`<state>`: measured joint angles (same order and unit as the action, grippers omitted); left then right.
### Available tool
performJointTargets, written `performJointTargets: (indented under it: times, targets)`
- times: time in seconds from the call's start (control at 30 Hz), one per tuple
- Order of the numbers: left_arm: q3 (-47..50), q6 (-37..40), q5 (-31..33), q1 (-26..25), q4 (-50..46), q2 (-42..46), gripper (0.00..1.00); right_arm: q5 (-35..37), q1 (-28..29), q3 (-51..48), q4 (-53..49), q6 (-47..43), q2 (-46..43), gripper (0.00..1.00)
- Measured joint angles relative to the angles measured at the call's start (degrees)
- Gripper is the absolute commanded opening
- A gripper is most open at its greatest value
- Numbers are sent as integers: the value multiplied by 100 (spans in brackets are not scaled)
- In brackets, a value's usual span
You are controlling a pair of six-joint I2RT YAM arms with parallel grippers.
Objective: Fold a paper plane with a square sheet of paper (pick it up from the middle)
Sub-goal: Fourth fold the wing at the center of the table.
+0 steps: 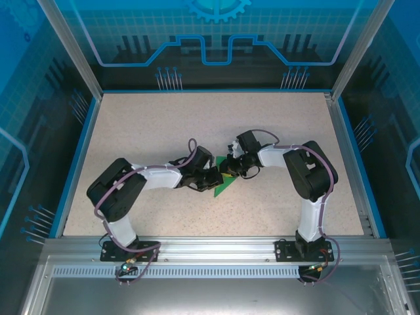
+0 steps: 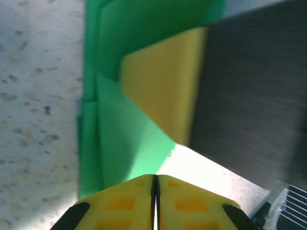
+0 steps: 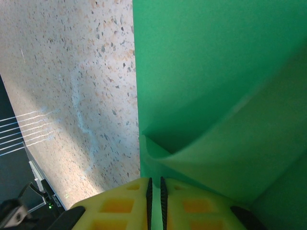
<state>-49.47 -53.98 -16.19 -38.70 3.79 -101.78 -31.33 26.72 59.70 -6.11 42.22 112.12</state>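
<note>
"Looking down from the top, where was the paper (image 1: pixel 222 186)?"

"It lay near the middle of the counter (image 1: pixel 164 131). Both arms reached in to it."

"What did the left pincer (image 2: pixel 154 179) do?"

"Its jaws were almost together with a small gap. The green edge ran right up under its tip. I could not tell if it had a bit of paper pinched or was just pushing down on it."

"And the right pincer (image 3: pixel 154 181)?"

"It was nearly closed too, with only a thin slit. A flap of paper curled up to that slit, but it did not have the flap pinched yet."

"Was the plane made?"

"Not yet. The paper was not a flat square. It had folds, with layers lying over each other and one flap up off the counter. From the top it looked like a small pointy shape. But I saw no long thin dart with a crease down the middle."

"So how far along was it?"

"Somewhere in the middle, I think. Some folds were in. The flap had to be pressed flat, and more folds were left to do."
</note>
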Motion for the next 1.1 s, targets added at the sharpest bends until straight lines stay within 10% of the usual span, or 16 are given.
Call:
performJointTargets:
  times: [1.1]
  targets:
    - [249,-289,269,-31,442,-133,1,87,11,-57,92,-216,-55,2]
